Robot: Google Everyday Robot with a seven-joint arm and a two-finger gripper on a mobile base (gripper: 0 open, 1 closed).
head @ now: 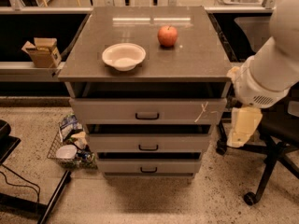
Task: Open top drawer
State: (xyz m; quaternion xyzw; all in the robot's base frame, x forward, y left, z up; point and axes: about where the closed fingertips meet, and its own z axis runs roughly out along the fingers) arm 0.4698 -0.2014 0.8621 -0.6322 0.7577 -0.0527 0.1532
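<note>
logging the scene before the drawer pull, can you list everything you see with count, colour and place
cabinet: one, grey, centre
top drawer: one, grey, highest of three, pale mark near right end
lower drawers: two, grey, stacked below it
bowl: one, white, on cabinet, left of centre
apple: one, red, on cabinet, behind-right of bowl
cardboard box: one, brown, ledge at left
basket: one, wire, cluttered, floor at left
chair: one, black, floor at right
arm: one, white, right of cabinet
gripper: one, pale, hanging right of the top drawer, apart from it
</note>
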